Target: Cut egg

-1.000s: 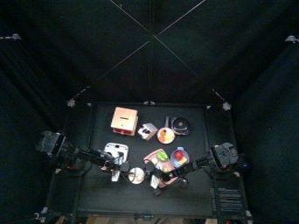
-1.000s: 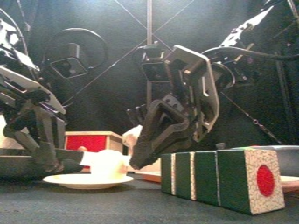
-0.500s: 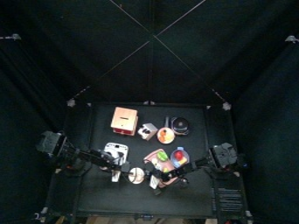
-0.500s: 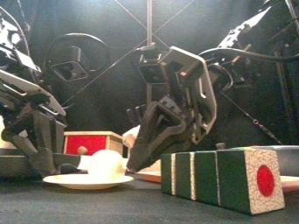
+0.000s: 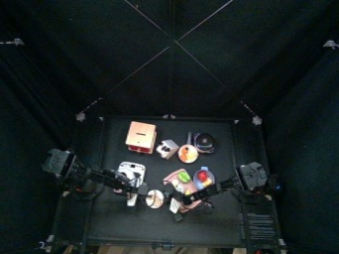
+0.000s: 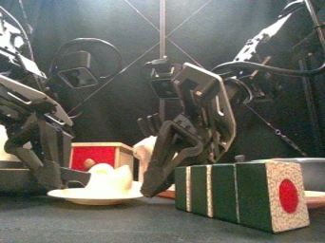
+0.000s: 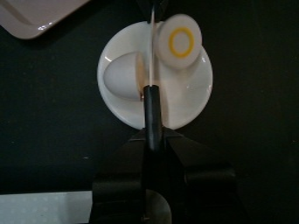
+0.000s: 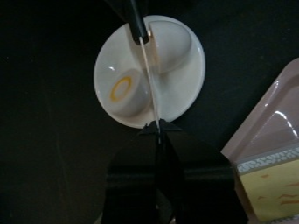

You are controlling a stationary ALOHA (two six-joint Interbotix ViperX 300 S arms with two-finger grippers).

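Observation:
A peeled egg lies in two halves on a small white plate [image 7: 176,105]. One half [image 7: 181,41] shows its yellow yolk ring; the other [image 7: 121,74] lies on its side, cut face toward the blade. My left gripper [image 7: 149,144] is shut on the black handle of a knife [image 7: 147,105], whose thin blade runs between the halves. My right gripper [image 8: 153,131] is shut at the plate's opposite rim, in line with the blade tip. The right wrist view shows the yolk half [image 8: 122,87] and the other half [image 8: 170,51]. In the front view the egg [image 6: 109,180] sits between both grippers.
A green and red block [image 6: 241,195] stands near the front right. A red and white box [image 6: 99,155] is behind the plate. A pink tray [image 8: 278,109] and a yellow sponge [image 8: 274,188] lie beside the right arm. A white tray [image 7: 47,13] lies beyond the plate.
The round egg on the plate has come apart into two halves. The right gripper and the left arm have barely moved.

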